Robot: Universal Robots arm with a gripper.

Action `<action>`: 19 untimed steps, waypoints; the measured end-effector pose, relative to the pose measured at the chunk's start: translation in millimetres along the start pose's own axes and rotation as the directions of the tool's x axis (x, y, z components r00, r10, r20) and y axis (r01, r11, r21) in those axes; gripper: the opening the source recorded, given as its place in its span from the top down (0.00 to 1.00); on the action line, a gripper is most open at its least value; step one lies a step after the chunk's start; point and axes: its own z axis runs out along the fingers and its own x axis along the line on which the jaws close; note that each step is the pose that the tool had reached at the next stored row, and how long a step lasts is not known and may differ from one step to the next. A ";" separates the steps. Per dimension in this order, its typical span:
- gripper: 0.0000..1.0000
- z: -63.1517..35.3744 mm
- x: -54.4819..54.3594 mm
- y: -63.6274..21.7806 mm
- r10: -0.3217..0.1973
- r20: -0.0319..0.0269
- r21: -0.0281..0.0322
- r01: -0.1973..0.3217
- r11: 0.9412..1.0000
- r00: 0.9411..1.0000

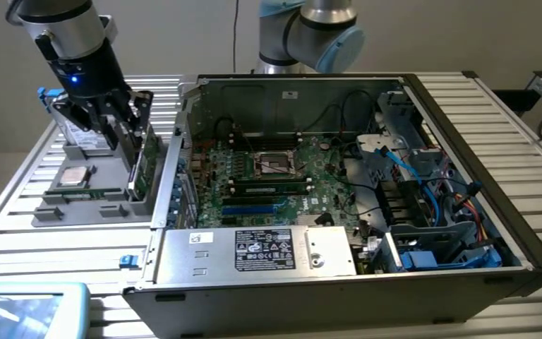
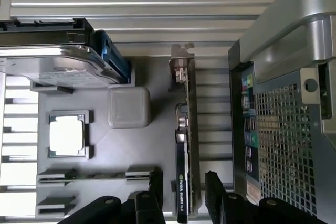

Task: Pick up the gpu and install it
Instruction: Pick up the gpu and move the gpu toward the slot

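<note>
One gripper (image 2: pixel 184 179) hangs spread over the gpu (image 2: pixel 184 129), with a dark finger on each side and neither visibly touching it. The gpu stands on edge in a slot of the grey moulded holder (image 2: pixel 131 150) on the slatted metal counter (image 2: pixel 157 3), just beside the open computer case (image 1: pixel 346 304), presumably to keep both flat faces reachable. It is a thin, rigid card with a metal bracket at one end.

The tray (image 2: pixel 105 150) looks matt grey plastic, the ribbed table (image 2: pixel 157 3) and gpu (image 2: pixel 184 135) bracket metal.
</note>
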 end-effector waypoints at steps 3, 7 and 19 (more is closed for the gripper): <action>0.54 5.5 0.1 -0.6 -0.004 0.000 -0.001 0.004 1.000 1.000; 0.54 10.6 0.2 -1.5 -0.015 0.001 -0.008 0.015 1.000 1.000; 0.54 25.6 2.6 -4.5 -0.033 0.016 -0.031 0.034 0.999 0.999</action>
